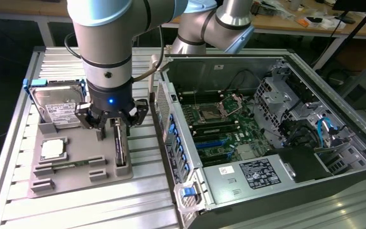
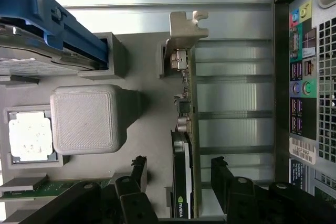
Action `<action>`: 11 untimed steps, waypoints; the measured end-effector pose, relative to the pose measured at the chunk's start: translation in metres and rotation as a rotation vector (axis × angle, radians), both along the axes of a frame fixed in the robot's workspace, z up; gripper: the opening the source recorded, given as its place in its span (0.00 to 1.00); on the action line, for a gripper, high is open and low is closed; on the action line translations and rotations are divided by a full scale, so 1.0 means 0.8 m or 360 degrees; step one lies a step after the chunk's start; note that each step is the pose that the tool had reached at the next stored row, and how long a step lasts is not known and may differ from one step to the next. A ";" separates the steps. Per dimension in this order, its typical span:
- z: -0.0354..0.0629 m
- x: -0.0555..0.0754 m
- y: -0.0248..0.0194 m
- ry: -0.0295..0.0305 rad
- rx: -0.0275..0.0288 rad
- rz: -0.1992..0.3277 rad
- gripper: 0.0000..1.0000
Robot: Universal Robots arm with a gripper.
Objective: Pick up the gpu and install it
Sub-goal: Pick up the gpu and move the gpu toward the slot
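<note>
Two views. Exterior view, left of centre: my black gripper [image 1: 114, 125] hangs over the thin dark gpu card [image 1: 120, 150], edge-up in the grey plastic tray [image 1: 75, 179]. Wrist view: jaws wide open astride the gpu [image 2: 185, 124], gripping nothing; I'd centre the card between them before closing.

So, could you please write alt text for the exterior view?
The robot arm's gripper, jaws open, straddles a thin dark circuit card standing on edge in a grey plastic tray, beside an open computer case.

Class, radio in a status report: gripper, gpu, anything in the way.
Gripper open, straddling gpu; it stands on edge in grey holder, ungripped. Hard drive beside, apart.
</note>
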State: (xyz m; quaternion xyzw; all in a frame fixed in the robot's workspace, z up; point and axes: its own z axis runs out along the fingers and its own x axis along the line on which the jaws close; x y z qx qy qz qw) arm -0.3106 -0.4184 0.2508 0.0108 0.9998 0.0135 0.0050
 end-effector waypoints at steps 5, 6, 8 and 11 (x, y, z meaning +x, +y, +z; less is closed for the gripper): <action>0.000 0.000 0.0000 0.00000 0.00001 0.0000 0.49; 0.000 0.000 0.0000 0.00000 0.00000 0.0000 0.49; 0.000 0.000 0.0000 0.00000 0.00000 0.0000 0.47; 0.000 0.000 0.0000 0.00000 0.00000 0.0000 0.40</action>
